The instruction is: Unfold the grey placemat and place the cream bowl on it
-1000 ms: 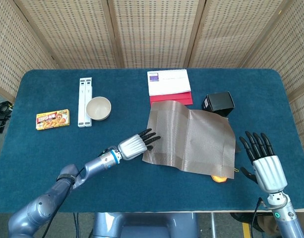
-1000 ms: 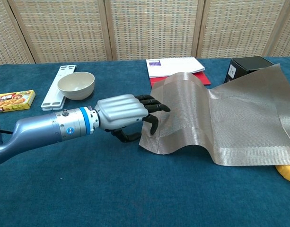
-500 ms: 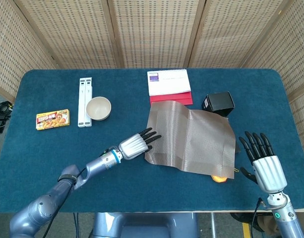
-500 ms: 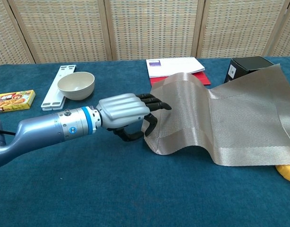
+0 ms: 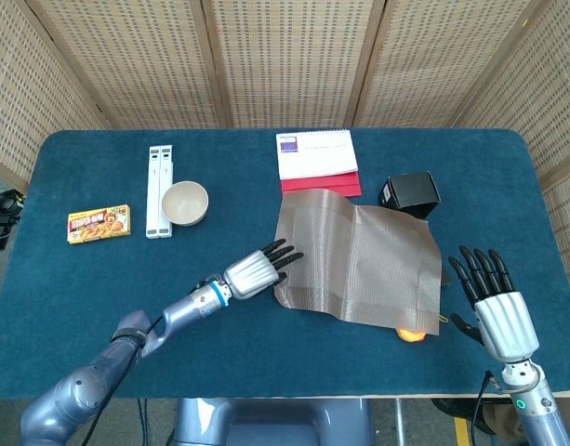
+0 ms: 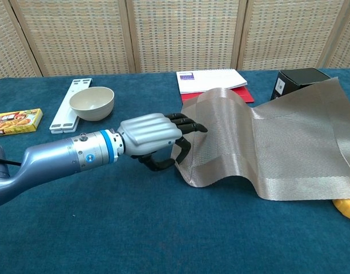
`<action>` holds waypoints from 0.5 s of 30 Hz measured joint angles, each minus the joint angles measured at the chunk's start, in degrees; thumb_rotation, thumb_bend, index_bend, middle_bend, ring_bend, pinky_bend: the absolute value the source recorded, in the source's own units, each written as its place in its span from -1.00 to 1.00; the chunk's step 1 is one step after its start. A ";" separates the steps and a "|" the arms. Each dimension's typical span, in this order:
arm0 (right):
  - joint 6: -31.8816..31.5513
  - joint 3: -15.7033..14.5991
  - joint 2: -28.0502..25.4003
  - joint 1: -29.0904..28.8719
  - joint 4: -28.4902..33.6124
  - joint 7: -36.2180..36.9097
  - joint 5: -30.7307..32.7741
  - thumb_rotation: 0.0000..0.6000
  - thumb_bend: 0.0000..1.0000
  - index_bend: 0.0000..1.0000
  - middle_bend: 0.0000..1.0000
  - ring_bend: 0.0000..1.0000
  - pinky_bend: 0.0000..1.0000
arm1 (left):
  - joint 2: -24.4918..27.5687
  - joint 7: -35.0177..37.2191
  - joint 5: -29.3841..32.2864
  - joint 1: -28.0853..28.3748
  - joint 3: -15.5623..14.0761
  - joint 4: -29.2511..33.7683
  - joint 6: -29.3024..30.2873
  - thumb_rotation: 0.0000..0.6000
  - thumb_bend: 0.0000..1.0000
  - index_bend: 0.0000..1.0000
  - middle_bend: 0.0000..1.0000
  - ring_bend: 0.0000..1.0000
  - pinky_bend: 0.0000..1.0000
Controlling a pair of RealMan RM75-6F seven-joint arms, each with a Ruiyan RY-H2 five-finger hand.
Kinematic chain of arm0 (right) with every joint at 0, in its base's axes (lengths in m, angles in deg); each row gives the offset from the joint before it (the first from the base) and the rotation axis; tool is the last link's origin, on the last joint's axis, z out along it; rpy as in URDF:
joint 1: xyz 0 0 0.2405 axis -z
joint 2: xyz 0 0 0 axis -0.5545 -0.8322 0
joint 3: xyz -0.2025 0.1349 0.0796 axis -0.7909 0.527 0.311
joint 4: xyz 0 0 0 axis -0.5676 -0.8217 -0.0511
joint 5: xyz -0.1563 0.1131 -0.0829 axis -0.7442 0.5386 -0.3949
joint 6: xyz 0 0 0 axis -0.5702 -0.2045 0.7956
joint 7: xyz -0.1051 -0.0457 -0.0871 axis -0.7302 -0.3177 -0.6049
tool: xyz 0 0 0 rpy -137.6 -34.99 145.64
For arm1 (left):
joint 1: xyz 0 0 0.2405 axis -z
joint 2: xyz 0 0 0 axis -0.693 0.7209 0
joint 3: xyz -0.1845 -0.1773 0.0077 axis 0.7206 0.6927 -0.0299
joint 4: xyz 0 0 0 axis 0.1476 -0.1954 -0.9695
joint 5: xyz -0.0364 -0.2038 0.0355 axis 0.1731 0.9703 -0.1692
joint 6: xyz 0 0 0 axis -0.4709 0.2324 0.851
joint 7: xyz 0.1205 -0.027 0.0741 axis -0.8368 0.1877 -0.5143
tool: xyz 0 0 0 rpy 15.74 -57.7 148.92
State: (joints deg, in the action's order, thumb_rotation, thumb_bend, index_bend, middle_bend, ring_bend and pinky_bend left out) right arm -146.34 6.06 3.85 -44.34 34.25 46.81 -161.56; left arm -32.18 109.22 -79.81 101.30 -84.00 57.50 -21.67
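Pinching the near left edge of the grey placemat (image 6: 266, 142) with my left hand (image 6: 149, 137).

From the chest view I can see my thumb under the mat's edge and my fingers on top, and the mat is wavy with a bump. From the head view I see my right hand (image 5: 496, 307) held up at the table's right side, fingers spread and holding nothing. The cream bowl (image 5: 184, 203) sits far left of the mat, touching a white strip (image 5: 158, 203).

Left hand (image 6: 152, 137) low, fingers (image 6: 186, 123) extended; right hand (image 5: 497, 302) open (fingers spread, upright).
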 measured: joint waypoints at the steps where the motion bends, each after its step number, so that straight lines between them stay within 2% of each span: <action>1: 0.00 0.00 0.00 0.01 -0.02 0.01 0.01 1.00 -1.00 -1.00 -1.00 -1.00 -1.00 | 0.05 0.20 0.08 -0.08 0.04 0.12 -0.01 1.00 0.08 0.48 -1.00 -1.00 -1.00; 15: -0.18 -0.05 0.04 0.11 0.12 -0.20 -0.14 1.00 -1.00 -1.00 -1.00 -1.00 -1.00 | 5.39 0.20 -0.50 -1.90 -0.76 6.37 2.91 1.00 0.09 0.52 -1.00 -1.00 -1.00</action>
State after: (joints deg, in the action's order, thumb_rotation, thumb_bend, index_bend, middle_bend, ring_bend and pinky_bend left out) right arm -146.52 6.01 3.89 -44.23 34.37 46.61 -161.70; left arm -26.78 109.41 -80.31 99.41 -84.76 63.86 -18.75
